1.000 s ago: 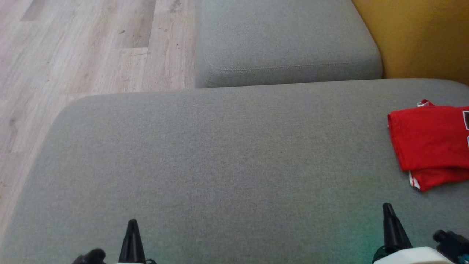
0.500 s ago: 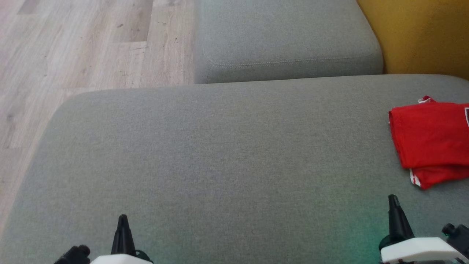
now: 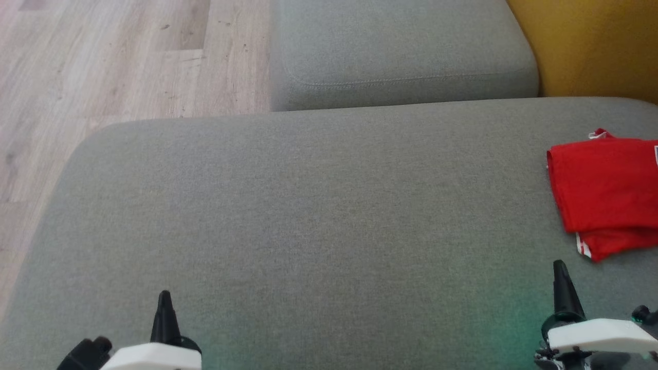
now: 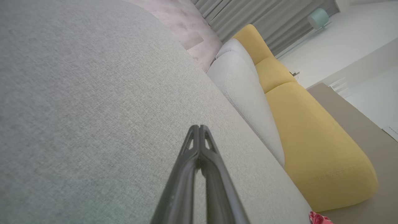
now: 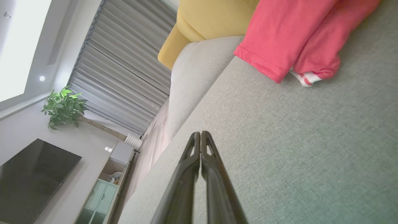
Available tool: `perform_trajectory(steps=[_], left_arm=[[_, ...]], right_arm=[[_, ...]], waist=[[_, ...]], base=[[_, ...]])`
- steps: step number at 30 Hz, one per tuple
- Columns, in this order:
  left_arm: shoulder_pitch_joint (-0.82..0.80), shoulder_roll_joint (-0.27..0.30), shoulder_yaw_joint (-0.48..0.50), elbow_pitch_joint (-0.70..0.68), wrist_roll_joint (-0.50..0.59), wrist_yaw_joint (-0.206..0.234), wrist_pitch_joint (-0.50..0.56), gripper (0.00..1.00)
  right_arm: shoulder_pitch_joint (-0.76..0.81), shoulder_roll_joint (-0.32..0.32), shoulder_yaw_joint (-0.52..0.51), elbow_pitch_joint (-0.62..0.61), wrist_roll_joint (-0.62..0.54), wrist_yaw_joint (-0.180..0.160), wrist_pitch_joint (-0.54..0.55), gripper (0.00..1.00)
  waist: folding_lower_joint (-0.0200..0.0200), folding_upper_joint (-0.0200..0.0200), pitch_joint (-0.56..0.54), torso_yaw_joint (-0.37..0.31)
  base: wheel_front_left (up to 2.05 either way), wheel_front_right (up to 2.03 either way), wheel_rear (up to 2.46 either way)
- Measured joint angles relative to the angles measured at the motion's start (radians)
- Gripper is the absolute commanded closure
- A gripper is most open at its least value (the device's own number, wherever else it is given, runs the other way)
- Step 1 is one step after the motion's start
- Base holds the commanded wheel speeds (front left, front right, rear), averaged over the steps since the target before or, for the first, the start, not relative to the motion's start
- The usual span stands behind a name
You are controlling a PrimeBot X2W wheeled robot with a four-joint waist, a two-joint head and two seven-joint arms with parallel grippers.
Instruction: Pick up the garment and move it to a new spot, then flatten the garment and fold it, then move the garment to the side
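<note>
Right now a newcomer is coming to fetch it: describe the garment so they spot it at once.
Look at the grey sofa seat beside the yellow cushion. Toward its right edge lies the garment, folded flat. It is bright red with white trim, unlike the grey around it.

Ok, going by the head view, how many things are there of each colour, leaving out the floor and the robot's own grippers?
Red: 1, the folded garment
Grey: 2, the large seat cushion and the smaller cushion beyond it
Yellow: 1, the yellow cushion at the far right
Total: 4
</note>
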Motion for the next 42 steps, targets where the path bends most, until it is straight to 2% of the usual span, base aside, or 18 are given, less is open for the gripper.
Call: perform_trajectory(steps=[42], left_arm=[[-0.098, -0.001, 0.128, 0.012, -0.481, -0.106, 0.121, 1.0]], right_arm=[[-0.106, 0.013, -0.078, 0.003, 0.476, 0.0, 0.119, 1.0]], waist=[[-0.0001, 0.0, 0.055, -0.007]], base=[[0.0, 0.0, 0.0]])
